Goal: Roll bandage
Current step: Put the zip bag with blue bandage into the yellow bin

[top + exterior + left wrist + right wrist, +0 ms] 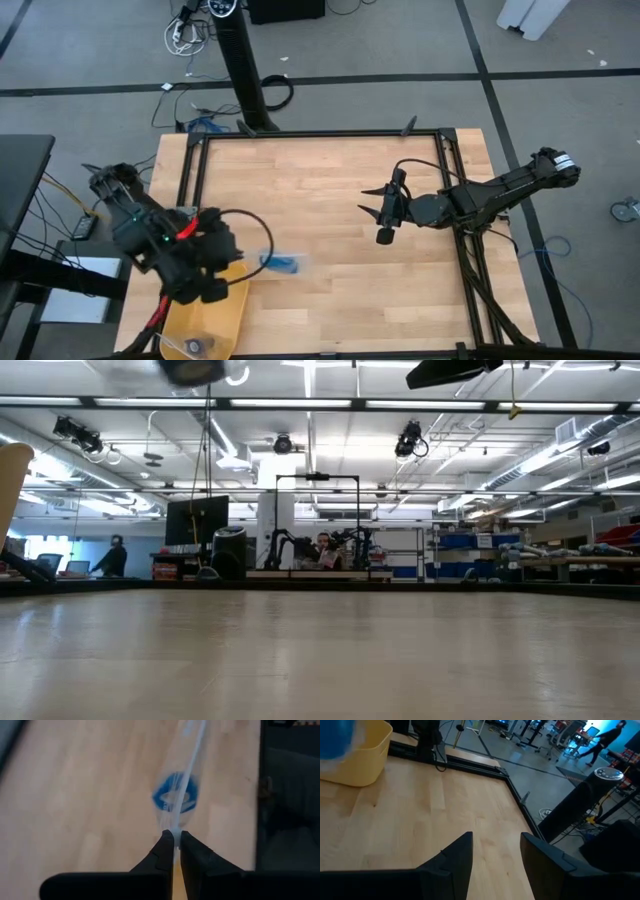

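The bandage [283, 263] is a small blue roll inside a clear plastic bag [182, 775], blurred, over the table's near left part beside the yellow bin [205, 320]. My left gripper [245, 262] is shut on that bag; in the left wrist view the roll [175, 795] shows just beyond the fingertips. My right gripper [383, 212] stands open over the table's right half with nothing between its fingers [496, 845]. In the right wrist view the blue roll [335, 740] blurs above the bin [360, 755]. My left gripper pinches a thin edge of the clear bag [174, 831] between its two fingertips. The bag stretches away from the fingers with the blue roll inside it. The low view shows nothing on the tabletop, so the bag is lifted clear.
The yellow bin sits at the table's near left corner with a small object [197, 345] in it; its rim shows at the low view's left edge [12, 480]. A black frame [320, 135] borders the wooden top. People and benches stand in the room beyond.
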You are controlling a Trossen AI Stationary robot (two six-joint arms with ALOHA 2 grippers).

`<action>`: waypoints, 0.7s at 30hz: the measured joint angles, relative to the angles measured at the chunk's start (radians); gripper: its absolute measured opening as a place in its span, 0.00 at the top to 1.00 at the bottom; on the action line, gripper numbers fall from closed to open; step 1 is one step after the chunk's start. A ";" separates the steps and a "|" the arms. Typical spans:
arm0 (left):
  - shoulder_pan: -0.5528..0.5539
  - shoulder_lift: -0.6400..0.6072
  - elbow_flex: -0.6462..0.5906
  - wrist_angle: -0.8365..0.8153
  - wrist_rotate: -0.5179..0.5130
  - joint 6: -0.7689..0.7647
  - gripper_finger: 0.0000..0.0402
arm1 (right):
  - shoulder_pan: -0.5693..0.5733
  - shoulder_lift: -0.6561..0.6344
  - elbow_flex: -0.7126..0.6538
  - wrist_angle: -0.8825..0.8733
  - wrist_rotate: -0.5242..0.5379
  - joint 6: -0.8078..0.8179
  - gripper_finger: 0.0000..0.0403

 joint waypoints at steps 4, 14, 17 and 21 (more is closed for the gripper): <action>-0.064 0.018 0.000 -0.050 0.070 -0.166 0.94 | 0.000 0.000 0.000 -0.008 -0.002 0.000 0.60; -0.226 0.113 -0.001 -0.067 0.208 -0.471 0.94 | -0.001 0.000 0.000 0.013 -0.002 0.006 0.60; -0.278 0.140 -0.001 -0.065 0.247 -0.565 0.94 | -0.001 0.000 0.000 0.022 -0.003 0.007 0.60; -0.340 0.164 -0.001 -0.069 0.327 -0.670 0.94 | -0.001 0.000 0.000 0.032 -0.003 0.026 0.60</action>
